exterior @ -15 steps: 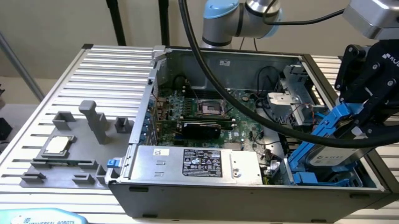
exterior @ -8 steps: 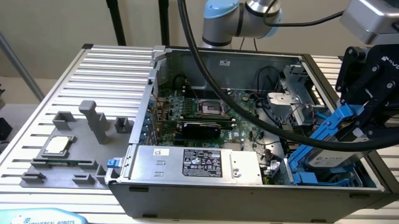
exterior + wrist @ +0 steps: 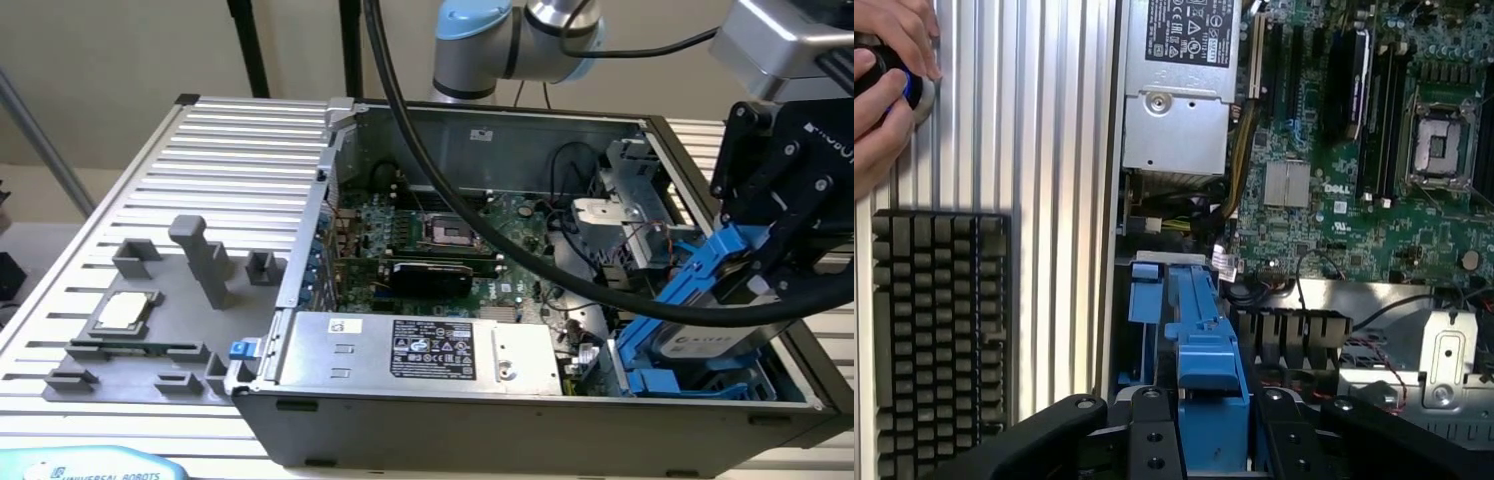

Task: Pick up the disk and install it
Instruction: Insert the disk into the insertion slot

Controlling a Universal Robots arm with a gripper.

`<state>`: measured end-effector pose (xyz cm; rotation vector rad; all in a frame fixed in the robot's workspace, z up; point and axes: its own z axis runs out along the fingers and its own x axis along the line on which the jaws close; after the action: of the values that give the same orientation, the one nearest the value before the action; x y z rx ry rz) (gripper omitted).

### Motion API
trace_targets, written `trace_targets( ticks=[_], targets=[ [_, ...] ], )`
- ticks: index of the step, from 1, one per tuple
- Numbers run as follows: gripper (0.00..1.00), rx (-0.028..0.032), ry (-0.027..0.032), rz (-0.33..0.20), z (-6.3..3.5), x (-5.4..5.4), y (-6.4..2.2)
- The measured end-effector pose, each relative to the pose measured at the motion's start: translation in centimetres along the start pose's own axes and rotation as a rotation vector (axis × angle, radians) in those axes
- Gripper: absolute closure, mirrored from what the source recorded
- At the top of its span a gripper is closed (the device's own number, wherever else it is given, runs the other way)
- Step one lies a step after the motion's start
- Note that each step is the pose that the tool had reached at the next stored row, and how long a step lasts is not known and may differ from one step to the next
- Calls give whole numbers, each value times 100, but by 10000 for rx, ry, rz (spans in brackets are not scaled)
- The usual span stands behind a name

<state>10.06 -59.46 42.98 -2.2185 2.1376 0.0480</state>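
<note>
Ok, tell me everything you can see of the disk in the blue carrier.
The disk is a flat silver-grey drive with print on its face, clipped in a bright blue plastic carrier. It stands tilted, nearly on edge, inside the open computer case, in the corner on the exterior view's right. The tool grips the carrier from both sides. A thick black cable crosses in front of the disk in the exterior view.

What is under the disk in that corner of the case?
Blue bay rails show just below the disk, which the tool holds above them. The bay floor and any connector beneath are covered by the disk.
</note>
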Motion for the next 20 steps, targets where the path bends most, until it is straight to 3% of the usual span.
trace_targets(
  ticks=[17, 20],
  targets=[
    [67, 67, 1, -5, 99, 5, 32],
    [67, 74, -27, -4, 120, 7, 36]
  ],
)
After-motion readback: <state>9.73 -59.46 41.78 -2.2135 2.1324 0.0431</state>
